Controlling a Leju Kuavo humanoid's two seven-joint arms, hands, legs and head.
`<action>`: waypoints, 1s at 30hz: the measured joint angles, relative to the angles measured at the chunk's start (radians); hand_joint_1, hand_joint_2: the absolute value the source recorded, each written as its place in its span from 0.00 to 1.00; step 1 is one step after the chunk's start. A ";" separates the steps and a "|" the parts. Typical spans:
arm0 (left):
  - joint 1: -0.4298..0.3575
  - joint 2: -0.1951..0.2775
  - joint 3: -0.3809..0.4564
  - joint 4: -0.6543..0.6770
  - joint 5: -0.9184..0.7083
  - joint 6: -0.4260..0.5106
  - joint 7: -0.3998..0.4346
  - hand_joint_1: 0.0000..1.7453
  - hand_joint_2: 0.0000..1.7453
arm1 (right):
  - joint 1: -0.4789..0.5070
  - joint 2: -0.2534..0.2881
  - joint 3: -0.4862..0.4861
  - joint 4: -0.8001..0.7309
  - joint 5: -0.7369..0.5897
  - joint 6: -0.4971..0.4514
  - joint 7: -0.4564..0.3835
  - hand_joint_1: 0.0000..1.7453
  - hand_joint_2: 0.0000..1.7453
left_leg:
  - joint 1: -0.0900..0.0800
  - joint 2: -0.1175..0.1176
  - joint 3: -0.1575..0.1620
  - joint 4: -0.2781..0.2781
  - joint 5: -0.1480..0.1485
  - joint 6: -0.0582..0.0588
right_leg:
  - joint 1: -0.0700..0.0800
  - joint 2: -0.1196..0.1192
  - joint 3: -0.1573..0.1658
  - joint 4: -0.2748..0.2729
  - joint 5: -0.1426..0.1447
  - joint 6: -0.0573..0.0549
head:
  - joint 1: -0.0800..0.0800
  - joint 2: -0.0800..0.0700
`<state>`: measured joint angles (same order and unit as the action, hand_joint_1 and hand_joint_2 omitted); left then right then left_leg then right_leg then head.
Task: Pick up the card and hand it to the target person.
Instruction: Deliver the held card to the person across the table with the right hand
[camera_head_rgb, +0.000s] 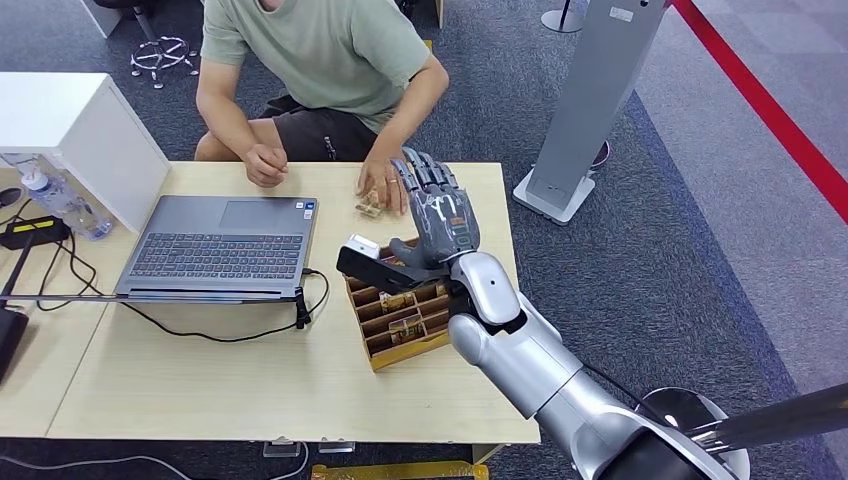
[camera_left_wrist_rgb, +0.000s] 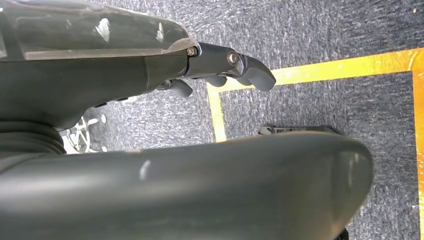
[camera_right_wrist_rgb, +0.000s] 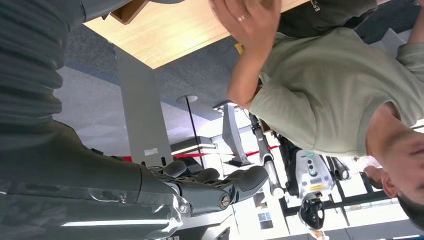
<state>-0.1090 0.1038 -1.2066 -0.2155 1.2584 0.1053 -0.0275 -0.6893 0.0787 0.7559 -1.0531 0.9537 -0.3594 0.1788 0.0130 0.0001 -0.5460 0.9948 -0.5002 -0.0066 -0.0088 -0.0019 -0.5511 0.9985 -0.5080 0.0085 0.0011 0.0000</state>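
My right hand (camera_head_rgb: 440, 215) hangs above the table's far right part, over a wooden card box (camera_head_rgb: 400, 320); its fingers are stretched out toward the person and nothing shows between them. In the right wrist view the same hand (camera_right_wrist_rgb: 210, 187) is spread and bare. A small card (camera_head_rgb: 369, 208) lies on the table (camera_head_rgb: 200, 380) under the fingertips of the person's hand (camera_head_rgb: 383, 185). The person (camera_head_rgb: 320, 60), in a green shirt, sits across the table. My left hand (camera_left_wrist_rgb: 235, 67) hangs over the carpet with loosely bent fingers, holding nothing.
An open laptop (camera_head_rgb: 225, 245) with a cable stands left of the box. A white box (camera_head_rgb: 80, 130), a water bottle (camera_head_rgb: 55, 200) and black chargers sit at the far left. A grey stand (camera_head_rgb: 590, 100) rises right of the table.
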 joint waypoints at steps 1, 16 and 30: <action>0.000 0.000 0.000 0.000 0.001 0.001 0.000 0.00 0.00 | 0.001 -0.001 0.000 -0.007 0.000 0.000 0.002 0.00 1.00 | 0.000 0.000 0.000 0.000 0.000 0.000 | 0.000 0.000 0.000 0.000 0.000 0.000 | 0.000 0.000; 0.000 0.000 -0.001 0.000 0.011 0.007 0.003 0.00 0.00 | 0.022 -0.019 -0.001 -0.098 -0.031 0.003 0.001 0.00 1.00 | 0.000 0.000 0.000 0.000 0.000 0.000 | 0.000 0.000 0.000 0.000 0.000 0.000 | 0.000 0.000; 0.006 -0.001 -0.001 0.000 0.035 0.010 0.011 0.00 0.00 | 0.230 -0.094 -0.065 -0.311 -0.439 -0.023 -0.150 0.00 1.00 | 0.000 0.001 0.000 0.000 0.000 0.000 | 0.000 0.001 0.000 -0.001 0.000 0.000 | 0.000 0.000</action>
<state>-0.1035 0.1030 -1.2074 -0.2155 1.2935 0.1152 -0.0162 -0.4596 -0.0153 0.6905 -1.3641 0.5151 -0.3820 0.0284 0.0130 0.0006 -0.5456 0.9950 -0.5005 -0.0065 -0.0088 -0.0013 -0.5513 0.9978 -0.5081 0.0085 0.0013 0.0000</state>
